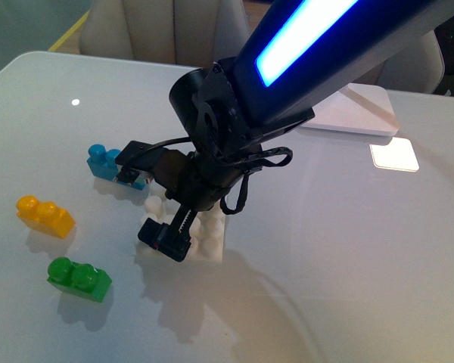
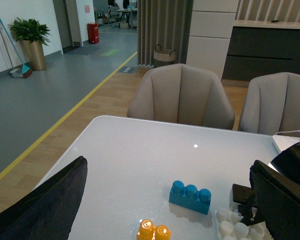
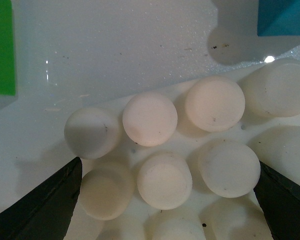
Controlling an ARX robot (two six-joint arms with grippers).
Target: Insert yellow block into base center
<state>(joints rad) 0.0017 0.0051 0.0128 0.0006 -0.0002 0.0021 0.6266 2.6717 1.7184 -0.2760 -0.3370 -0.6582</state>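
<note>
Front view: small glossy orange-yellow two-stud plastic brick point(image 1: 45, 215) lies on the glossy white worktop point(image 1: 348, 249) at the left of the frame, well apart from the flat white square studded plastic base point(image 1: 209, 240) at centre. Green two-stud plastic brick point(image 1: 79, 278) sits at lower left, below the yellow one. Blue three-stud plastic brick point(image 1: 104, 161) sits at upper left, partly hidden by the arm. The right gripper point(image 1: 153, 206), black, comes down from the upper right over the base, spread wide and carrying nothing. A white lamp foot point(image 1: 359, 110) stands at upper right. Left wrist view: the left gripper point(image 2: 167, 190) is spread, with dark fingers point(image 2: 45, 210) at both sides and nothing between them. The yellow brick point(image 2: 153, 231) lies on the worktop, cut by the frame edge, near the blue brick point(image 2: 190, 196). A corner of the base point(image 2: 237, 227) shows just beside the blue brick. Beige upholstered chairs point(image 2: 182, 95) stand beyond the worktop. Right wrist view: the right gripper point(image 3: 162, 200) is held open, its black fingertips point(image 3: 40, 205) flanking the round white studs of the base point(image 3: 150, 120). Edges of the green brick point(image 3: 1, 47) and blue brick point(image 3: 285, 17) are in view.
</note>
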